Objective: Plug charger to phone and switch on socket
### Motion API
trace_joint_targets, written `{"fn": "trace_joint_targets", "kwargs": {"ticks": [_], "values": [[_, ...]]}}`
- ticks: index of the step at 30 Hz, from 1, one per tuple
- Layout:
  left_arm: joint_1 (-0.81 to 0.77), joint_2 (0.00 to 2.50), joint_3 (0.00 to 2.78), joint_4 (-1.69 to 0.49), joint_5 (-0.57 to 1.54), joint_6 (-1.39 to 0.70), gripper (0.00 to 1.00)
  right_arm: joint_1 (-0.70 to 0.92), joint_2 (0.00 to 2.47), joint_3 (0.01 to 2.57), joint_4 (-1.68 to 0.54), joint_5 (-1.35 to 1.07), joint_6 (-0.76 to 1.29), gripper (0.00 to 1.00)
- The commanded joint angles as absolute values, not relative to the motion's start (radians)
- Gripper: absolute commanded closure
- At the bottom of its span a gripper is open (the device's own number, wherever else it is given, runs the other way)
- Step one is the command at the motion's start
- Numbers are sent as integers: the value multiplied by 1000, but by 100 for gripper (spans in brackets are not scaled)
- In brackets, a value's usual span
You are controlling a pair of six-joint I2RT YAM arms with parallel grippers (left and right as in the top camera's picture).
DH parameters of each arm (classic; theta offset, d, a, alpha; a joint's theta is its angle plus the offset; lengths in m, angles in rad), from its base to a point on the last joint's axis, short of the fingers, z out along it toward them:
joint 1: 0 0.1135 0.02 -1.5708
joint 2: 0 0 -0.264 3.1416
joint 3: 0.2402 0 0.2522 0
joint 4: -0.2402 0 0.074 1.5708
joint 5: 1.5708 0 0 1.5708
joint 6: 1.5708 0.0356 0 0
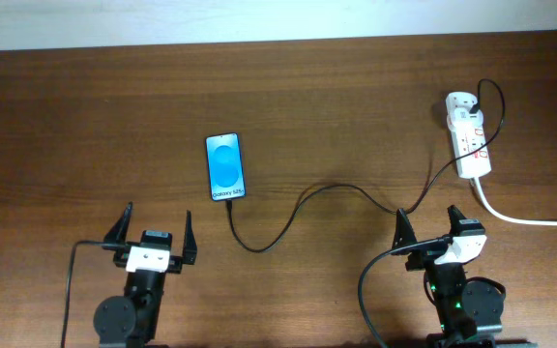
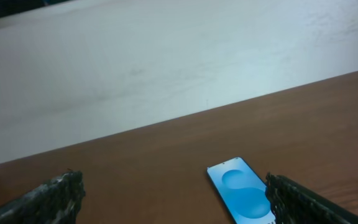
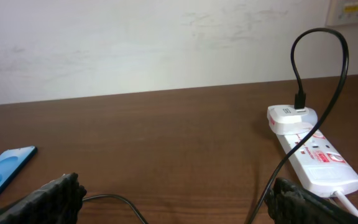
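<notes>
The phone (image 1: pixel 226 166) lies flat at mid-table, blue screen up; it also shows in the left wrist view (image 2: pixel 244 198) and at the left edge of the right wrist view (image 3: pixel 2 172). The black charger cable (image 1: pixel 307 201) runs from a white adapter on the socket (image 1: pixel 468 133) across the table, and its tip is plugged into the phone's near end (image 1: pixel 228 206). The socket also shows in the right wrist view (image 3: pixel 316 155). My left gripper (image 1: pixel 153 232) is open and empty, near the front edge below the phone. My right gripper (image 1: pixel 431 227) is open and empty, straddling the cable (image 3: pixel 291 158).
The socket's thick white cable (image 1: pixel 530 220) runs off to the right edge. A pale wall (image 3: pixel 135 43) stands behind the table's far edge.
</notes>
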State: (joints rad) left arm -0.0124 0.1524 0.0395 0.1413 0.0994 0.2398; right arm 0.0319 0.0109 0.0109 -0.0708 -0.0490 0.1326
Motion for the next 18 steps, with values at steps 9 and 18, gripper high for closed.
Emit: {"fn": "trace_joint_targets", "kwargs": {"ticks": [9,18], "values": [[-10,5,8,-75,81,278,1,39,3,6,-76,-51,140,2],[-10,6,9,-75,81,278,1,39,3,6,-75,-51,140,2]]}}
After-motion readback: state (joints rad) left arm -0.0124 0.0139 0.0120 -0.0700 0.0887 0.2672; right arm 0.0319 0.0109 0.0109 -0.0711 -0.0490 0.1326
